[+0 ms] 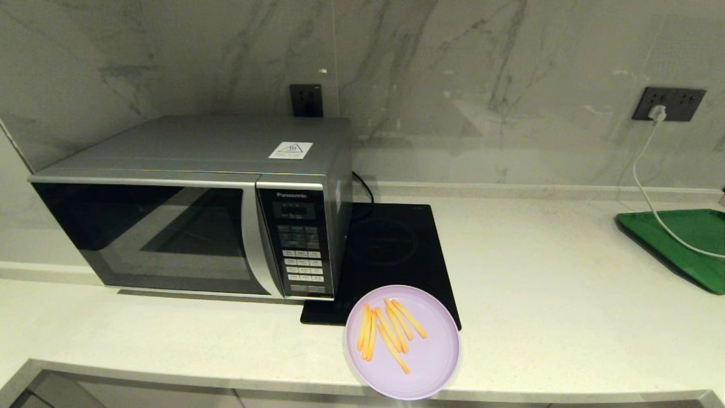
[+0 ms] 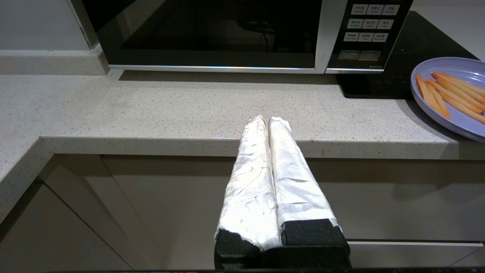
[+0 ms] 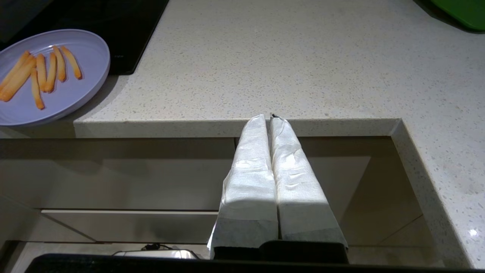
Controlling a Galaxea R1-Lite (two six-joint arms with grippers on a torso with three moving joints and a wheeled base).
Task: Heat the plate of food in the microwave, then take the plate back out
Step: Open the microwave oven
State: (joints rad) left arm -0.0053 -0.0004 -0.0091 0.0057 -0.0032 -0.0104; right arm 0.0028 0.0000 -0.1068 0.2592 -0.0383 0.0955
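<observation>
The pale lilac plate of food (image 1: 403, 341) with thin orange fries rests at the counter's front edge, partly on the black hob; it also shows as the plate (image 2: 451, 94) and the plate (image 3: 53, 76) in the wrist views. The silver microwave (image 1: 192, 204) stands at the left with its dark door closed, and its door and button panel appear as the microwave (image 2: 227, 34). My left gripper (image 2: 268, 119) is shut and empty, hanging in front of the counter edge below the microwave door. My right gripper (image 3: 268, 118) is shut and empty, before the counter edge to the right of the plate. Neither arm shows in the head view.
A flat black induction hob (image 1: 391, 249) lies right of the microwave. A green tray (image 1: 685, 243) sits at the far right, crossed by a white cable (image 1: 651, 192) from a wall socket. Pale cabinet fronts (image 2: 189, 204) lie below the counter edge.
</observation>
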